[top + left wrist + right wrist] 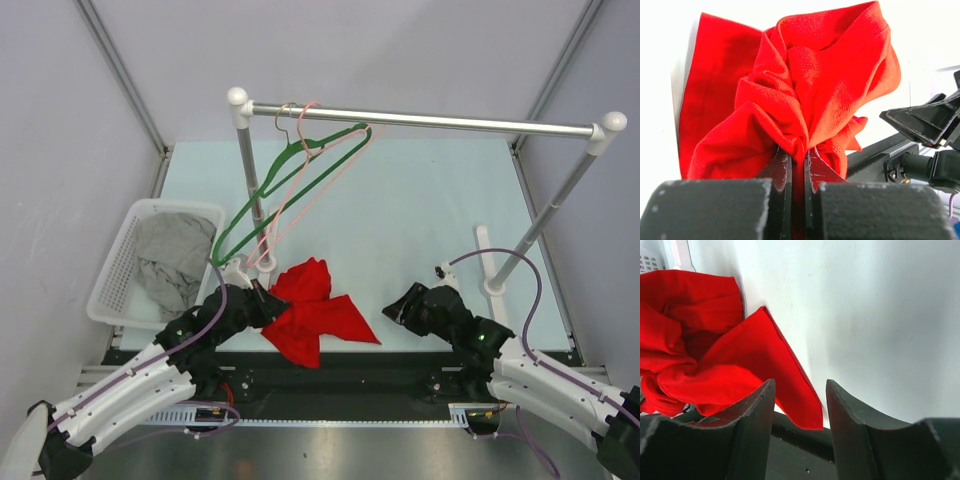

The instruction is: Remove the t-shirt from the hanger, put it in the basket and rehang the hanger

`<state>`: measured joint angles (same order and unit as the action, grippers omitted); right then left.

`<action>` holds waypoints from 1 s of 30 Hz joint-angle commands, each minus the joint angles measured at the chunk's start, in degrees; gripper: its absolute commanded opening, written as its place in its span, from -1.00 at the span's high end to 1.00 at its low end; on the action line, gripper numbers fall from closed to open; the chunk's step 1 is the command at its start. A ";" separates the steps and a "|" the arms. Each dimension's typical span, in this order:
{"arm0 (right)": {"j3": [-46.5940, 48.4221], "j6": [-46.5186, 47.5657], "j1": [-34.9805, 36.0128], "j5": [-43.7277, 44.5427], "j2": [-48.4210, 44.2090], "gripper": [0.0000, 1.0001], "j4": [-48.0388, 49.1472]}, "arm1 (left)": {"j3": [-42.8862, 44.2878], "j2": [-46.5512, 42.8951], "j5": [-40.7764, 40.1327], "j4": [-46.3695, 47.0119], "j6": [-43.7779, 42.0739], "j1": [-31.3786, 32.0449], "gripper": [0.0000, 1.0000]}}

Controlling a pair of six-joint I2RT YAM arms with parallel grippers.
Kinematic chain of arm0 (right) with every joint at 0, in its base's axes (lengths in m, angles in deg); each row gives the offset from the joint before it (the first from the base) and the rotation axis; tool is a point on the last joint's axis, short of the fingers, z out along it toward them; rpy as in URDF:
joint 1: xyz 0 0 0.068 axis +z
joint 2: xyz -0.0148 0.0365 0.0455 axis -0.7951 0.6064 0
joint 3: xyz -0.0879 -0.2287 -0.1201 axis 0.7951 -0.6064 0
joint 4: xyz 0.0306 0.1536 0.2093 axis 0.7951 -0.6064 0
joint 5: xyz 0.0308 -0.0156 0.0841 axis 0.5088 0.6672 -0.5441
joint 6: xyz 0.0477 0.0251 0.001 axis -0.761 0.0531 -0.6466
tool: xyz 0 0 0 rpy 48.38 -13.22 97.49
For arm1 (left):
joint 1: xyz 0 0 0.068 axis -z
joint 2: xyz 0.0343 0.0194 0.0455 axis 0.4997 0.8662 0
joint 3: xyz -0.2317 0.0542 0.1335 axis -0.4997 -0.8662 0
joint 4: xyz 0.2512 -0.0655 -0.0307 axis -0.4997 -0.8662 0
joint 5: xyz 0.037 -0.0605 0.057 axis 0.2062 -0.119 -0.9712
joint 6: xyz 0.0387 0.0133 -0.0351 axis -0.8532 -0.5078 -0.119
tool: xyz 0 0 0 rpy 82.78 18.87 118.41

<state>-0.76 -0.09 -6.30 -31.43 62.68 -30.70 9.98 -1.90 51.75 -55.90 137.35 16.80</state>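
The red t-shirt (315, 312) lies crumpled on the table near the front edge, off any hanger. My left gripper (262, 297) is shut on a bunched fold of the t-shirt (805, 100) at its left side. A green hanger (285, 180) and a pink hanger (318, 165) hang bare from the rail (420, 120). My right gripper (396, 308) is open and empty, just right of the shirt; in the right wrist view (800, 390) a flat corner of the t-shirt (765, 360) lies ahead of its fingers.
A white basket (125, 250) at the left holds a grey garment (170, 260). The rail's posts stand at back left (245, 170) and right (550, 215). The table's front edge runs beneath the shirt's lower corner, which reaches out past it.
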 commanded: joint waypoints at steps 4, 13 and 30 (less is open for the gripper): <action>2.29 1.06 -0.14 1.42 -1.07 0.00 -1.24 | 0.70 -1.75 -0.51 0.27 1.27 -0.64 0.99; 3.78 2.11 -0.40 1.77 -2.30 -0.01 -3.78 | 5.10 -0.43 7.65 -3.24 -4.27 -16.36 0.99; 5.80 3.70 -0.93 0.54 -3.80 -0.02 -5.02 | 23.37 -0.26 -7.36 -18.88 -12.62 -35.88 0.99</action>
<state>1.75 2.14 -6.96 -31.04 59.99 -35.11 27.90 -3.74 52.34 -73.01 126.88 -16.81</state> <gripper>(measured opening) 0.508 0.059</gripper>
